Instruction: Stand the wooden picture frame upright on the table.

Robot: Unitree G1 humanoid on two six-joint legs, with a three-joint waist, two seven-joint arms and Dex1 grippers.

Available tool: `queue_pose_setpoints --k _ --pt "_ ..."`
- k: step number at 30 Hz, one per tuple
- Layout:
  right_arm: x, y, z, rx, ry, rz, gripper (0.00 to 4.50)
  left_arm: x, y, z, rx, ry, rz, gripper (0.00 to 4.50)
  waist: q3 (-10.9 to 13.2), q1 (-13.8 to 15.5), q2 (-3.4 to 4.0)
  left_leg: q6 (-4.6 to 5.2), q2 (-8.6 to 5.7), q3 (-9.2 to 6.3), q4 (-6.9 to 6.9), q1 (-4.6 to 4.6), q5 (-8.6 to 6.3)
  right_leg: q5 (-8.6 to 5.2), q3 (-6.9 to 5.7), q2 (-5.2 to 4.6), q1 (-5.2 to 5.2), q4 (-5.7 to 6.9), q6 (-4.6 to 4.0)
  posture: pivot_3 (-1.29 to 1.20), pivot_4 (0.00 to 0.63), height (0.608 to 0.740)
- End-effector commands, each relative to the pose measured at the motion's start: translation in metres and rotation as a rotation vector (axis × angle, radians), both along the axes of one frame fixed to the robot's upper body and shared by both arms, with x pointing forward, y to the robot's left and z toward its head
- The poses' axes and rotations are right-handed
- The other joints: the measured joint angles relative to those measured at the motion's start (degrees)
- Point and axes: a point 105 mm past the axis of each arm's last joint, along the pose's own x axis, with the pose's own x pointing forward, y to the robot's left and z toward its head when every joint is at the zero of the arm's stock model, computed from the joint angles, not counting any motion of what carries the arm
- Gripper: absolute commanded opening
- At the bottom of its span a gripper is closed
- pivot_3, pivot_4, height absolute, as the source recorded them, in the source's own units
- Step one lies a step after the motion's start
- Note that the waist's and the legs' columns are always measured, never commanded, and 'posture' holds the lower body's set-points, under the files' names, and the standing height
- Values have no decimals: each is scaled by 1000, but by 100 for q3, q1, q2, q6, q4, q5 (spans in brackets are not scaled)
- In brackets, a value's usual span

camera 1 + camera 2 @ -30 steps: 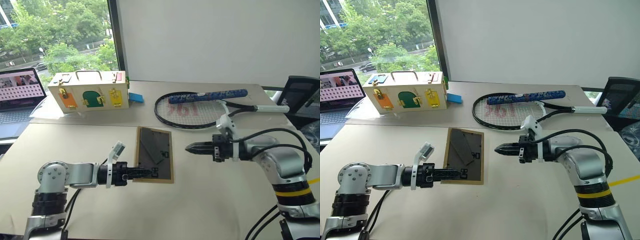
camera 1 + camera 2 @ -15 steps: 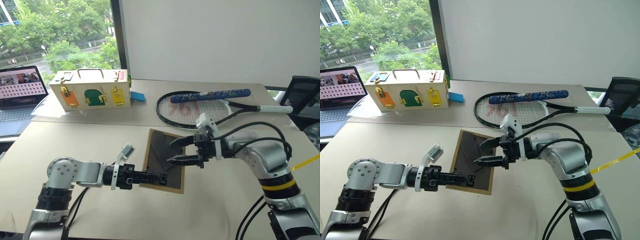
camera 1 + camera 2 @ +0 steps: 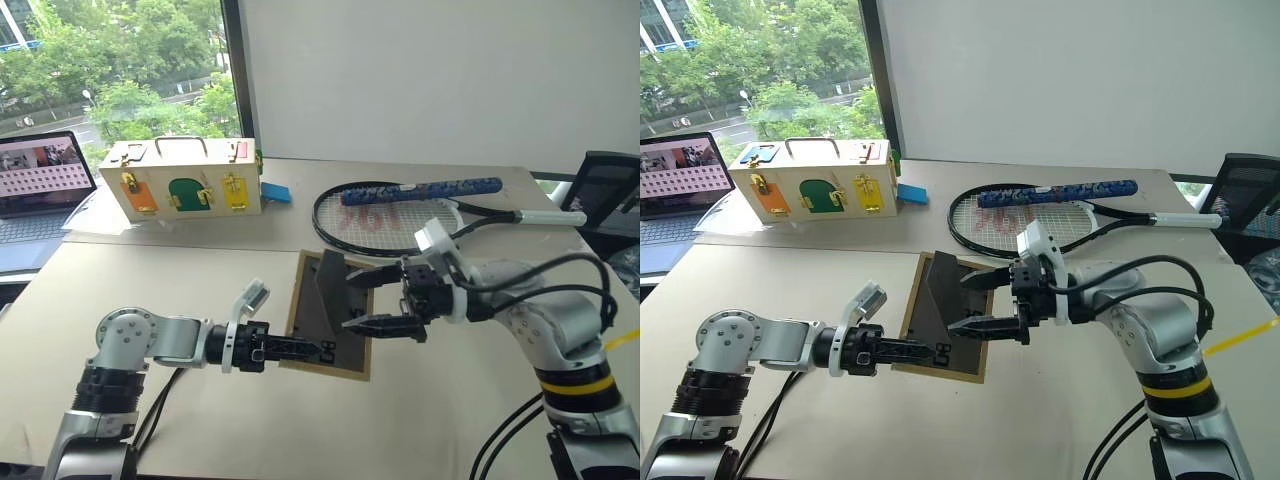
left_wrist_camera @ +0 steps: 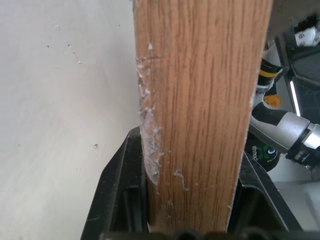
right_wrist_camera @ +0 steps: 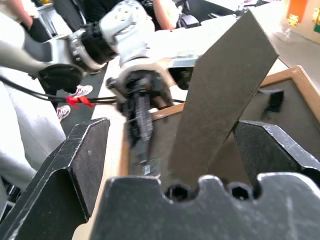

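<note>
I see the wooden picture frame point(image 3: 328, 318) face-down mid-worktop point(image 3: 200, 420), dark stand flap point(image 3: 943, 292) raised, left gripper point(image 3: 930, 352) pinching its near rail, whose chipped grain my left wrist view shows, right gripper point(image 3: 978, 302) spread.

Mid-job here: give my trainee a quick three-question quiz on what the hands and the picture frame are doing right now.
1. True or false: the picture frame lies back side up on the table.
2. Which hand grips the frame's near edge: A) left hand B) right hand?
3. Fill in: the right hand's fingers stand ____ around the raised stand flap.

Key: 1 true; 2 A; 3 open
</note>
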Motion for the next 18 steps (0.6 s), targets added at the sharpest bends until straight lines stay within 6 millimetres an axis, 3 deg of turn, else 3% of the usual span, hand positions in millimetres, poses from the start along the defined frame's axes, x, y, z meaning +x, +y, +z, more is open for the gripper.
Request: queue_pose_setpoints --k 1,5,10,14,18 --pt "-12 -1 12 33 -74 52 4479 12 5 17 -42 -53 25 1183 0 0 0 0 0 0 0 0 0 0 0 0 0 0 0 0 150 739" --pt "5 -18 -1 -39 -134 -77 4479 13 6 20 -49 -51 13 1183 0 0 0 0 0 0 -1 0 0 0 0 0 0 0 0 0 150 739" --pt "42 -59 -8 -134 -318 -321 4479 8 8 23 -64 -43 -15 1183 0 -7 0 0 0 0 0 -2 0 0 0 0 -4 0 0 0 150 739" --pt "72 -107 -13 -228 -564 -566 4479 5 11 27 -89 -25 -27 1183 0 1 -1 0 0 0 0 -2 1 0 0 0 -3 0 0 0 150 739" --pt "79 -104 -21 -432 -1038 -512 4479 4 7 28 -98 -13 -56 1183 0 1 0 0 -1 0 -1 -2 1 0 0 0 -4 0 1 0 150 739"
